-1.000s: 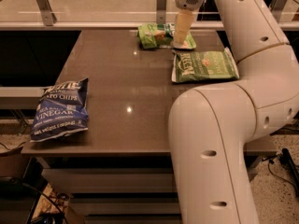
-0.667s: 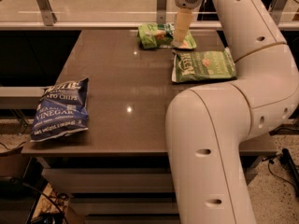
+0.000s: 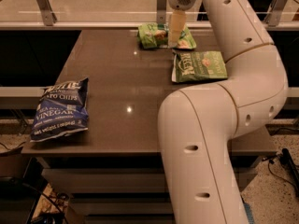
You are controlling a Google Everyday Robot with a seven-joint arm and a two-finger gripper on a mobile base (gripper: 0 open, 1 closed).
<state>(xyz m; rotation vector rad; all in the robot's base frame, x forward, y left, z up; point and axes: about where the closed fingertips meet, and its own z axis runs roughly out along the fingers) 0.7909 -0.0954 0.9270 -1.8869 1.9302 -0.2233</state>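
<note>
Blue chip bag [image 3: 60,110] left; flat green bag [image 3: 200,65] right

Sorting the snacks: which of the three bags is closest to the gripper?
The far green bag: the gripper is right over it. The second green bag lies apart on the right; the blue bag lies far left.

**A:** Where is there room on the dark brown tabletop [image 3: 126,78]?

**B:** The widest bare stretch runs down the middle. It lies between the blue crinkled vinegar-chips bag [image 3: 60,108] at the front left edge and the robot's thick white arm [image 3: 210,139], which rises over the front right.

**A:** And at the back?

**B:** The gripper [image 3: 174,43] hangs at the far edge, just above the crumpled light-green snack bag [image 3: 152,35]. Just to its near right lies a flat dark-green chip bag [image 3: 200,66], and only a narrow strip of table parts the two bags. The far left corner is bare surface, with a metal railing [image 3: 93,24] behind the edge.
</note>
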